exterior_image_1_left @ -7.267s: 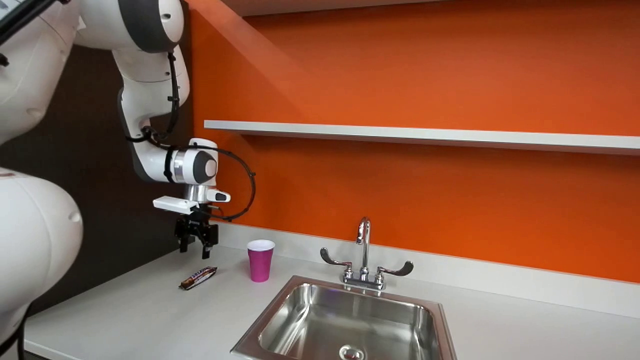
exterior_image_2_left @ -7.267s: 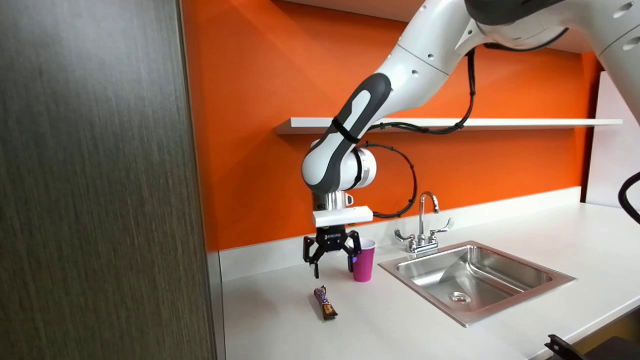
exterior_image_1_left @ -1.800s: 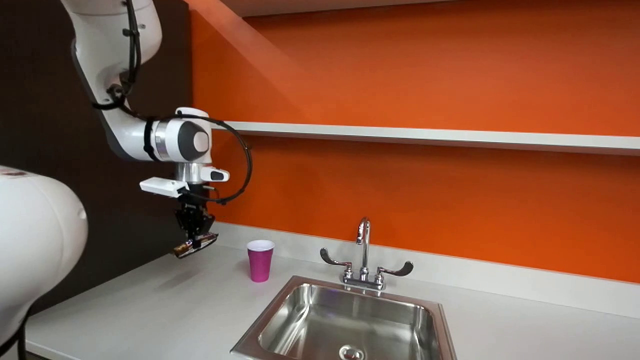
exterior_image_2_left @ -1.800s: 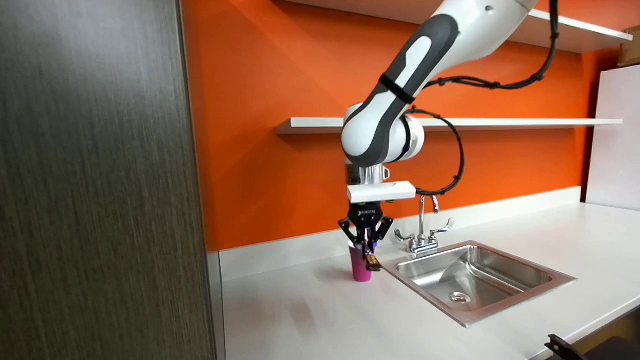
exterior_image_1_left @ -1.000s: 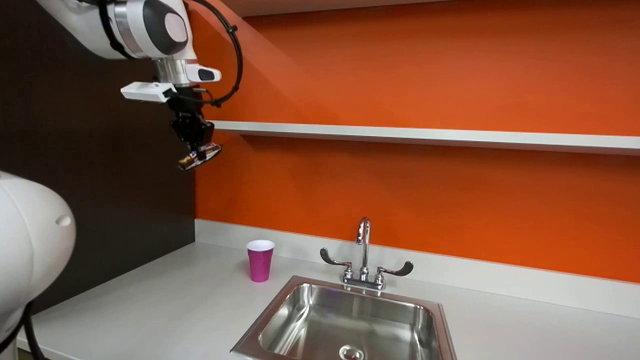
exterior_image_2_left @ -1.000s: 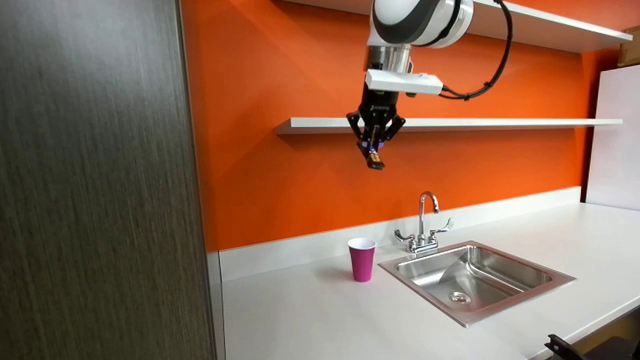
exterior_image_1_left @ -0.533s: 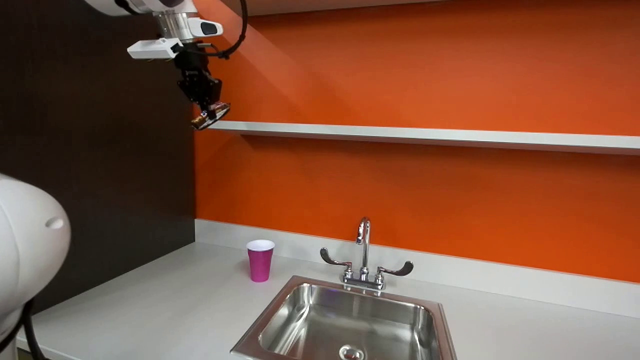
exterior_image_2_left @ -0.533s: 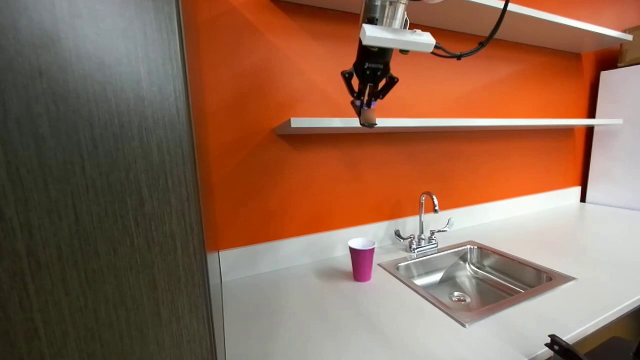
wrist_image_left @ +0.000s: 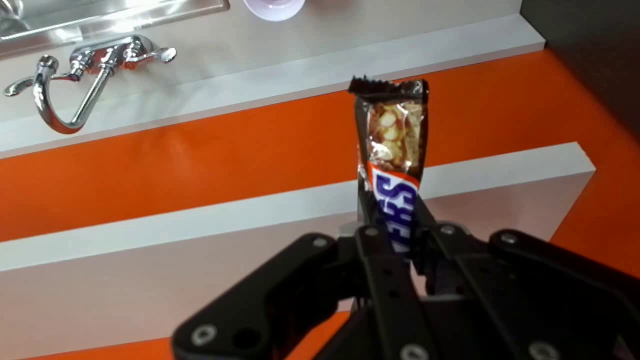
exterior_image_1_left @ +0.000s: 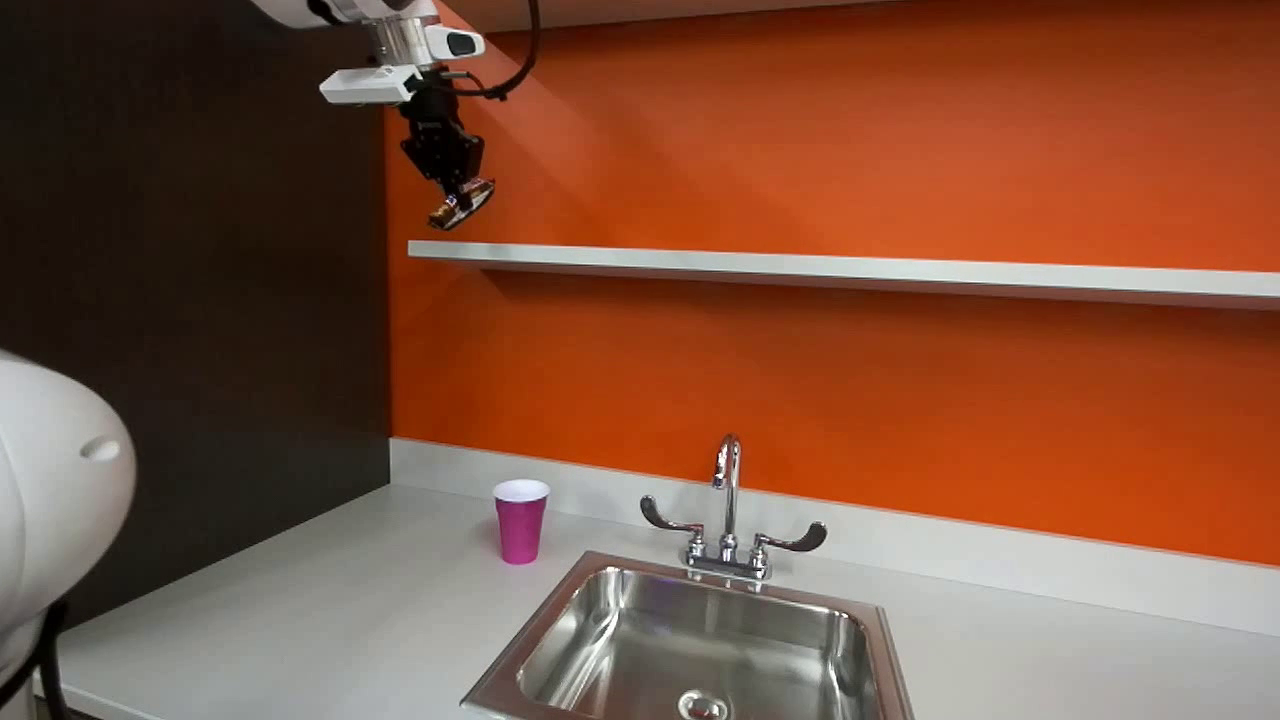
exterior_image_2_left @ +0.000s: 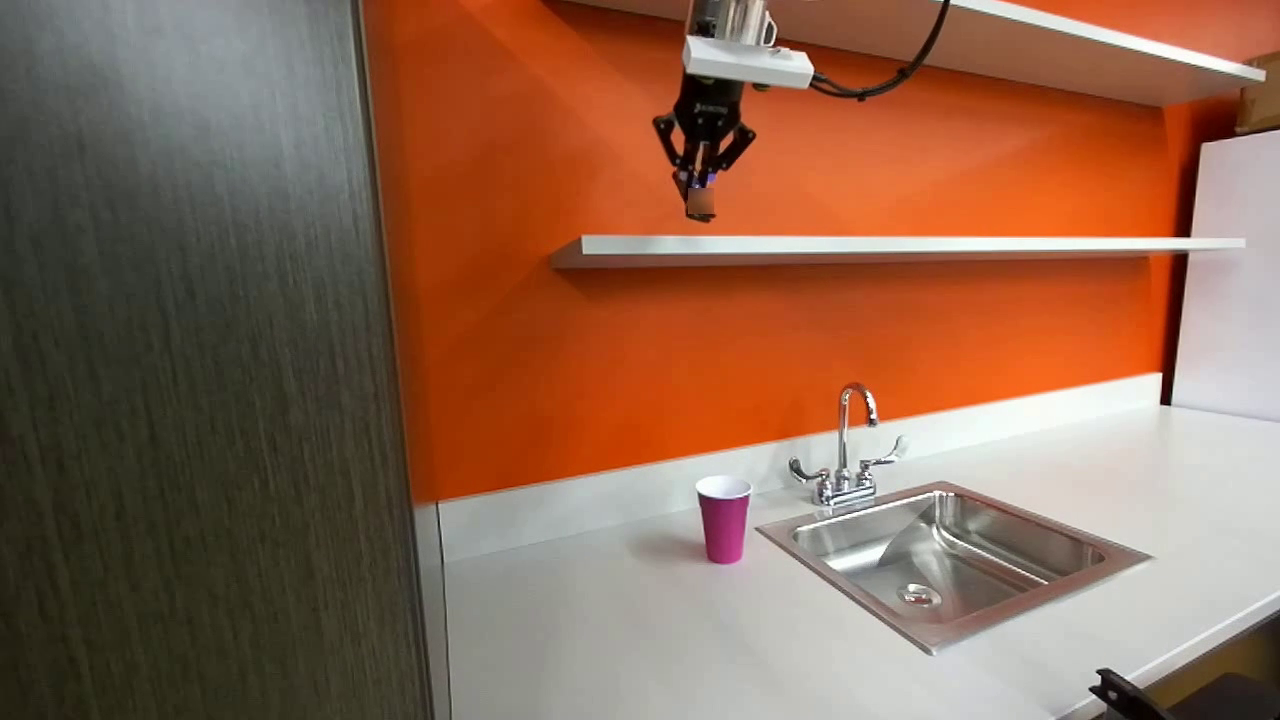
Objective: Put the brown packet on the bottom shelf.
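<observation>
My gripper (exterior_image_1_left: 463, 196) is shut on the brown packet (wrist_image_left: 392, 132), a dark wrapper with a nut picture and purple-and-white lettering. The fingers pinch it around its lettered part, and its crimped end sticks out beyond them in the wrist view. In both exterior views the packet hangs tilted in the air, just above the level of the bottom shelf (exterior_image_1_left: 800, 267) and near that shelf's end. The bottom shelf (wrist_image_left: 200, 215) runs behind the packet in the wrist view. I cannot tell whether the packet is over the ledge or in front of it.
An upper shelf (exterior_image_2_left: 1100, 38) hangs above the gripper. A dark panel (exterior_image_1_left: 200, 330) walls off the side beside the shelf's end. Below, a pink cup (exterior_image_2_left: 723, 528) stands on the countertop (exterior_image_2_left: 600, 640), near the tap (exterior_image_1_left: 730, 490) and the steel sink (exterior_image_1_left: 540, 625).
The open gripper has shut on the packet and lifted it off the countertop to above shelf level. Over the last half second it has risen slightly and shifted sideways towards the shelf.
</observation>
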You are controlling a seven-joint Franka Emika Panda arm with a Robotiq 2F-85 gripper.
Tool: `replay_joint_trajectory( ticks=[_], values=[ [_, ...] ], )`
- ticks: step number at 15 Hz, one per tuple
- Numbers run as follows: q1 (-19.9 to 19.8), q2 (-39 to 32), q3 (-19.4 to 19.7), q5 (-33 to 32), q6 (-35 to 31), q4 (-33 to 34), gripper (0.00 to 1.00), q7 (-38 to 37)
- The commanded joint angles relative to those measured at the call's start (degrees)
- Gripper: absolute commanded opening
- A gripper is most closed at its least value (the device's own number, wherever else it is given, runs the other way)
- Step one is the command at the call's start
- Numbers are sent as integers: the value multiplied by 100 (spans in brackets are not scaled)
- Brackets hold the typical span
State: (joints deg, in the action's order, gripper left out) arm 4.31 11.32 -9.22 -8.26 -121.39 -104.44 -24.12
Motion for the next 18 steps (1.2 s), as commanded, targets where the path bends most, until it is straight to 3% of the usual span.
replay_joint_trajectory(
  ticks=[1,6,15,16,17,18],
  values=[
    [-41,-822,-39,-314,547,1187,4,111],
    [86,-1691,110,-606,860,2219,4,120],
    [309,-2784,477,-576,1204,3562,4,212],
    [334,-2866,512,-573,1259,3681,18,221],
    [359,-2939,546,-567,1308,3781,43,233],
    [271,-2981,448,-603,1331,3823,43,217]
  ],
)
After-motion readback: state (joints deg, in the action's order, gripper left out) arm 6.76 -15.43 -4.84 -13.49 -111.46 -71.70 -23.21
